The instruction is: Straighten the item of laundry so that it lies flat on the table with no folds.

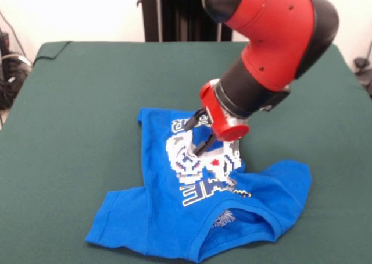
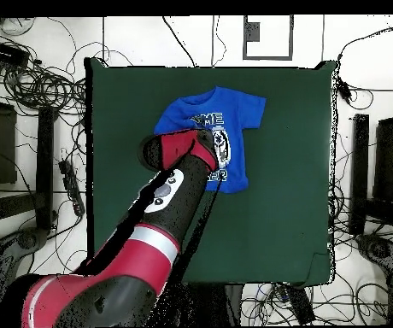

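Observation:
The item of laundry (image 1: 157,211) is a bright blue T-shirt with a white print, lying about midway between left and right on the near half of the table (image 1: 81,101). Its collar faces the near edge and a sleeve reaches out to each side. The body is bunched and creased around the print, and the far hem is narrow. My gripper (image 1: 199,133) is tilted down onto the print, open, with its black fingers (image 1: 193,120) apart on the cloth. From overhead, the shirt (image 2: 234,115) lies on the table (image 2: 294,196) with my wrist over its lower left part, hiding the gripper.
Green cloth runs wide on every side of the shirt but the near one. A black post (image 1: 174,11) stands behind the table's far edge. Cables (image 2: 38,81) and dark equipment (image 2: 12,162) lie on the floor around the table.

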